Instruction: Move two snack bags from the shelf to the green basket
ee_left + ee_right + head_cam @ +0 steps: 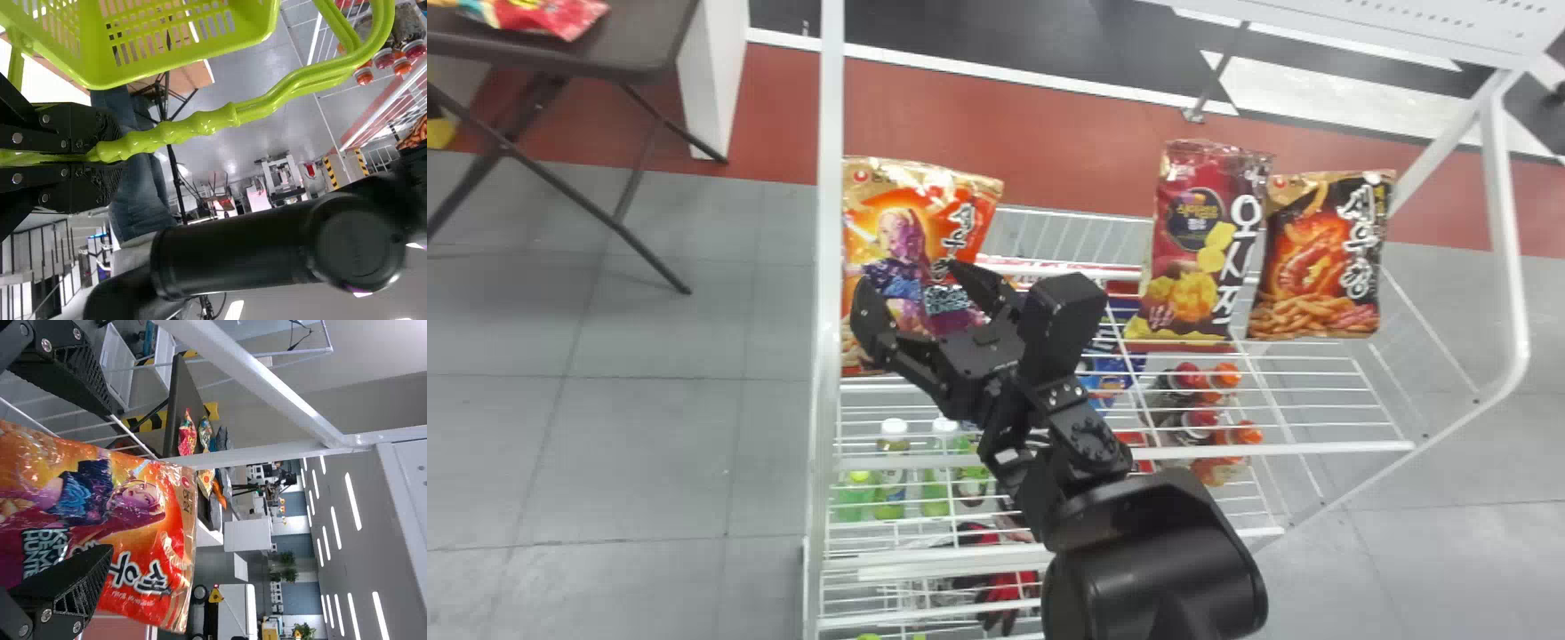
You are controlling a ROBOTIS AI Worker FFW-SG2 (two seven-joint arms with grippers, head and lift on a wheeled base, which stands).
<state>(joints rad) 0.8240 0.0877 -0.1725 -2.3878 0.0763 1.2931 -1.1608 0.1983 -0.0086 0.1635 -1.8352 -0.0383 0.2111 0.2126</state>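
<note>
Holds the right gripper [919, 298] spread wide at the left end of the shelf's [827, 222] top tier, with the orange snack bag [920, 200] beyond the fingers; impossible to tell whether touching it. Has the left gripper [117, 155] closed around the handle [173, 137] of the green basket [87, 53], with part of the shelf farther off; impossible to tell the contents. Carries, toward the shelf's right end, a dark red bag [1196, 253] just beside a black-and-orange bag [1325, 258], plus bottles [938, 489] on tiers below.
</note>
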